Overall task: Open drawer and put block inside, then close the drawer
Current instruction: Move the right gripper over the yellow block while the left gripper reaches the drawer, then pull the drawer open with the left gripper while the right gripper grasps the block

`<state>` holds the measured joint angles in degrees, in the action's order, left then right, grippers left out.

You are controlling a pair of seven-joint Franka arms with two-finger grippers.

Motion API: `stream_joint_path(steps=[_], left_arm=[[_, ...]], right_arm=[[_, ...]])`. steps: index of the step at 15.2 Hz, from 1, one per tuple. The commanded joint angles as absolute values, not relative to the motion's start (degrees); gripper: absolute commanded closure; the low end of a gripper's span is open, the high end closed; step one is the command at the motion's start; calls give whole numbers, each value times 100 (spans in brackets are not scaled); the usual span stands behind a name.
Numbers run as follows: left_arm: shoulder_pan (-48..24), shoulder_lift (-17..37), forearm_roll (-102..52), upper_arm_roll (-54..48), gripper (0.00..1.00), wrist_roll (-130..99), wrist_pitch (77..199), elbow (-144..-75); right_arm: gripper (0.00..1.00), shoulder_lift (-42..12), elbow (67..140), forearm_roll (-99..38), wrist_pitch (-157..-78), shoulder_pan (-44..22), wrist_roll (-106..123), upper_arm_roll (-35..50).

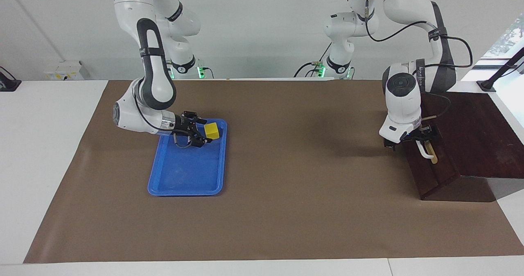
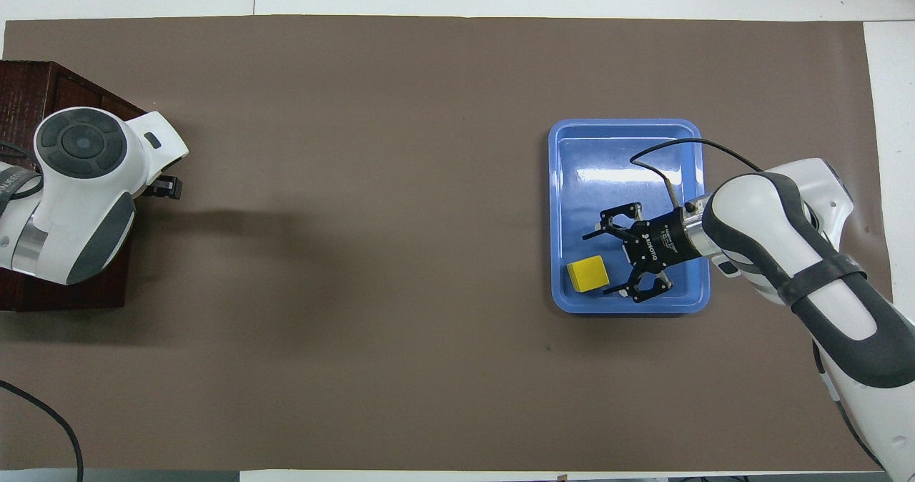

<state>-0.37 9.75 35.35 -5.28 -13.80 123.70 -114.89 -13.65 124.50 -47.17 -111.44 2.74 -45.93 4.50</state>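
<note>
The yellow block (image 1: 212, 130) lies in the blue tray (image 1: 184, 173), in the corner nearest the robots and toward the table's middle. It also shows in the overhead view (image 2: 587, 273), in the same tray (image 2: 615, 160). My right gripper (image 1: 203, 131) is open, low over the tray, its fingertips close to the block but not around it. The drawer (image 1: 430, 173) looks closed in the dark wooden box (image 1: 475, 132) at the left arm's end of the table. My left gripper (image 1: 423, 136) is at the upper end of the white bar handle (image 1: 425, 151). The arm hides most of it from overhead (image 2: 163, 187).
A brown mat (image 1: 286, 165) covers the table between the tray and the box. Nothing else stands on it.
</note>
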Motion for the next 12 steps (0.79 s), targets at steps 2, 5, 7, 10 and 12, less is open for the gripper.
stream_joint_path(steps=[2, 5, 7, 10, 12], left_arm=[[-342, 905, 3481, -519, 0, -1345, 12463, -11628], [-553, 905, 3147, -519, 0, -1371, 12375, -11602], [-720, 905, 3033, -510, 0, -1380, 12288, -11575], [-966, 888, 2927, -510, 0, -1389, 12156, -11558], [-1098, 879, 2927, -519, 0, -1389, 12076, -11549]], right_arm=[[0, -1327, 12639, -4904, -11355, 255, -4298, 448], [0, -1327, 12639, -4896, -11355, 255, -4289, 440], [0, -1327, 12639, -4904, -11355, 255, -4289, 439], [0, -1327, 12639, -4904, -11364, 255, -4289, 439], [0, -1327, 12639, -4904, -11364, 255, -4289, 439]])
